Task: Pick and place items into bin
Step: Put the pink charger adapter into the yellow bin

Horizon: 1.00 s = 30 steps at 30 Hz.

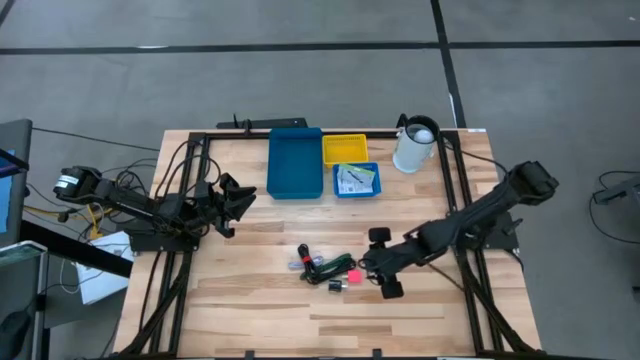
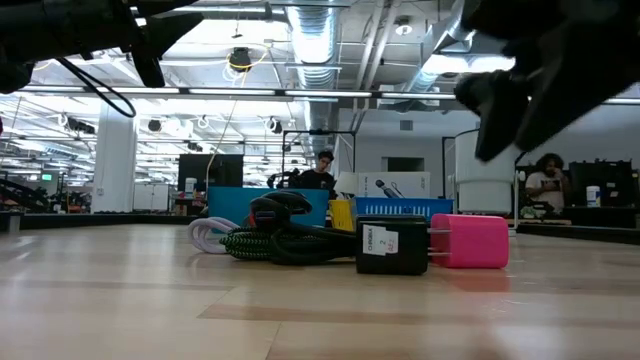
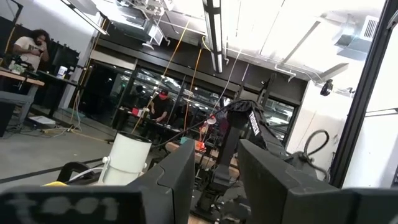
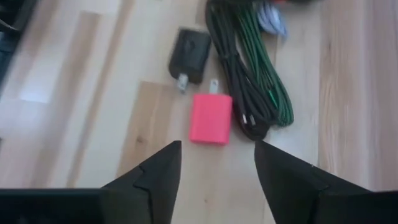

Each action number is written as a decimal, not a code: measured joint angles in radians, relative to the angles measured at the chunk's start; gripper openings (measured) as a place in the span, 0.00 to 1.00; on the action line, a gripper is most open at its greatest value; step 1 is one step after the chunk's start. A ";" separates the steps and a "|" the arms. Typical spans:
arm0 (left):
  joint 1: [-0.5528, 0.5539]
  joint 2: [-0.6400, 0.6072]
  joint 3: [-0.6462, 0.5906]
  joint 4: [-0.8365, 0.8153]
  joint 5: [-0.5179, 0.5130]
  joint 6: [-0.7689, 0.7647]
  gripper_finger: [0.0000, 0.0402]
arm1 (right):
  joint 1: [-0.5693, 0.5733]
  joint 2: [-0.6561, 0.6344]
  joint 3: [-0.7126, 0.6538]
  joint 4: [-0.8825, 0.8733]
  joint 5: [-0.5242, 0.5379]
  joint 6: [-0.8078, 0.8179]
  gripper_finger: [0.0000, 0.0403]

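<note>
Right gripper [image 4: 217,165] hovers spread above pink charger [image 4: 211,118], with black charger [image 4: 190,47] and coiled cables [image 4: 249,62] just beyond. Closing off-centre might snag a cable. Left gripper [image 1: 240,196] waits, slightly parted, near the blue bin [image 1: 295,163].

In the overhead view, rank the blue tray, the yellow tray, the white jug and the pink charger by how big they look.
1. blue tray, clearly largest.
2. yellow tray and white jug: they look alike, so I won't rank them.
3. pink charger, smallest, lying just ahead of the open right gripper.
</note>
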 joint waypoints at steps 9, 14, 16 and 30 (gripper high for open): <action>0.000 0.000 0.000 0.000 0.000 0.000 0.28 | -0.004 0.103 0.005 0.026 -0.004 0.003 0.62; 0.000 0.000 0.000 -0.001 0.000 0.000 0.28 | -0.005 0.155 0.040 0.027 -0.004 0.015 0.63; 0.000 0.000 0.000 -0.001 0.000 0.000 0.28 | -0.004 0.179 0.054 0.027 -0.006 0.015 0.63; 0.000 0.000 0.000 -0.004 0.000 0.000 0.28 | -0.005 0.266 0.114 0.026 -0.044 0.008 0.63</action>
